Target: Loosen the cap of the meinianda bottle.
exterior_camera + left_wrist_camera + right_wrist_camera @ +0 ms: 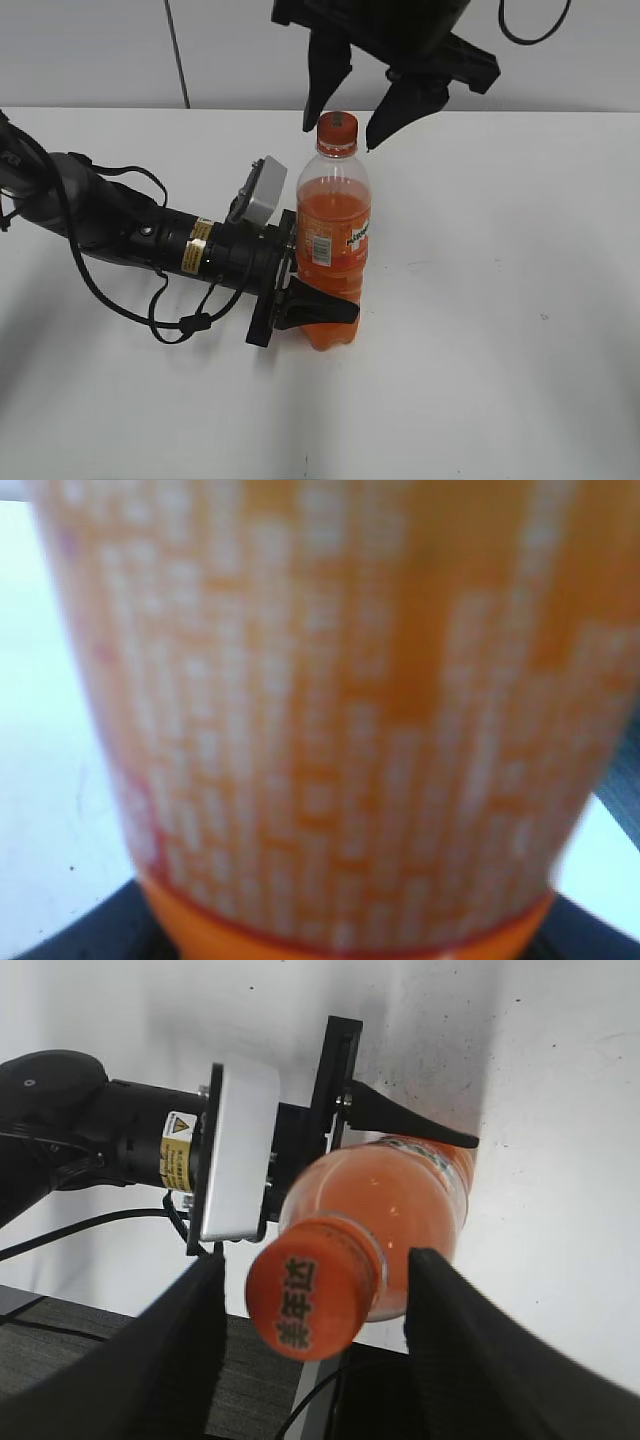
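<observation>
The bottle (334, 235) stands upright on the white table (500, 300), the left gripper (318, 290) clamped around its lower body from the side. The right gripper (340, 115) hangs above, fingers spread either side of the cap (312, 1300) without touching it, as far as the blurred wrist view allows.

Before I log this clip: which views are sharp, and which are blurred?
Exterior view: sharp, soft shadows under the meinianda bottle. Left wrist view: label print fills the frame, badly blurred. Right wrist view: the cap is slightly soft, the right gripper fingers dark.
</observation>
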You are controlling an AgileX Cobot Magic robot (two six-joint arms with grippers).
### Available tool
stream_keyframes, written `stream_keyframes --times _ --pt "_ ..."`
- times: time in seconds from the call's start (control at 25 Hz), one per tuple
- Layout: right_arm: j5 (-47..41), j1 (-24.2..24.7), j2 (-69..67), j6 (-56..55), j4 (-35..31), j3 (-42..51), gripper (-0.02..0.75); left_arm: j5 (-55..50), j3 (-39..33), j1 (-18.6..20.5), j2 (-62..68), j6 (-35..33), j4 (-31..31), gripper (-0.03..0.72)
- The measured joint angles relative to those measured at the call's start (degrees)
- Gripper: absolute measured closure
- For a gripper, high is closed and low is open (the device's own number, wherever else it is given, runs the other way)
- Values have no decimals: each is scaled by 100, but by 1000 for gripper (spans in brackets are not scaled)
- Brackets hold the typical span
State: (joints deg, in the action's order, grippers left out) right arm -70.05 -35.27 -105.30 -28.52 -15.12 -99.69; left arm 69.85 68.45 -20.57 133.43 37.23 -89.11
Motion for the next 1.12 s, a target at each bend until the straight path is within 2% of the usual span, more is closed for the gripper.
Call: stream_keyframes --times 0.24,0.64,0.84,1.0,1.12 --pt "0 0 -50 11 -4 0 323 0 0 0 0 0 0 288" --pt "0 0 -61 68 1 0 447 0 0 0 0 7 0 288" --pt "0 0 -61 266 13 0 447 0 0 -5 0 21 0 288" --pt "0 0 -61 897 13 0 447 0 0 -5 0 21 -2 288" --pt "0 0 -61 1771 13 0 452 0 0 -5 0 21 -14 288"
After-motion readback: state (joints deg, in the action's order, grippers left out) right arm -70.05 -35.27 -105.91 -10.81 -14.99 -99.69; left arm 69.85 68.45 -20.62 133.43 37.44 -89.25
